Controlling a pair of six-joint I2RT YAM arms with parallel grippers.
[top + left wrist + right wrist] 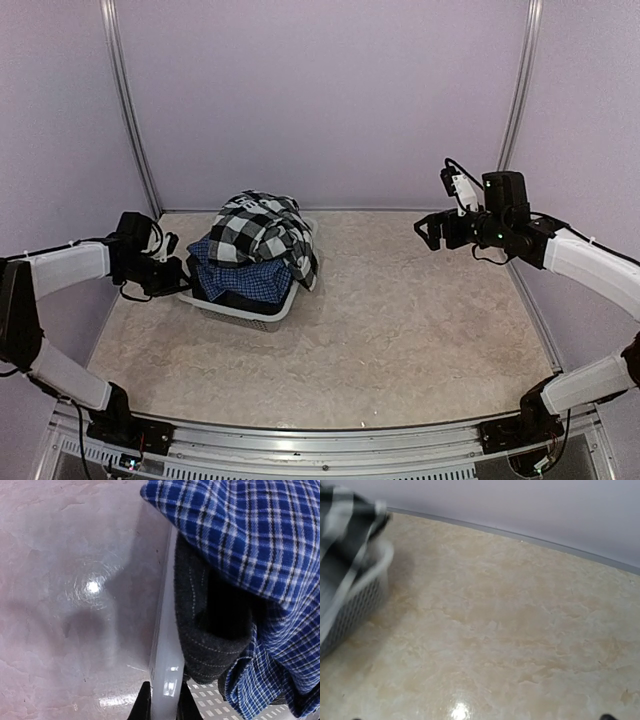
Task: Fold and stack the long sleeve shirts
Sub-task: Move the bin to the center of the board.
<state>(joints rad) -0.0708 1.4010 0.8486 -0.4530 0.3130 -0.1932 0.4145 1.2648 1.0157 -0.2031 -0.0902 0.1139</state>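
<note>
While our left gripper (164,706) pinches the rim of the white mesh plastic basket (162,645), blue fine-checked cloth shirt (250,540) just beyond it, our right gripper (432,232) hangs wide open.

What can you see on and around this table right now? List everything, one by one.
black-and-white checked shirt: one, black and white, heaped on top of the pile in the basket
blue checked shirt: one, blue with fine checks, under the first, overhanging the basket rim
dark grey cloth: one, dark grey with thin pale stripes, in the basket beneath the blue shirt
white mesh basket: one, white, left of the table's centre
table: one, beige marbled top
walls: pale lilac, behind and at both sides
left gripper: one, black, closed on the basket's rim
right gripper: one, black, open, in the air over the table's right side, holding nothing
</note>
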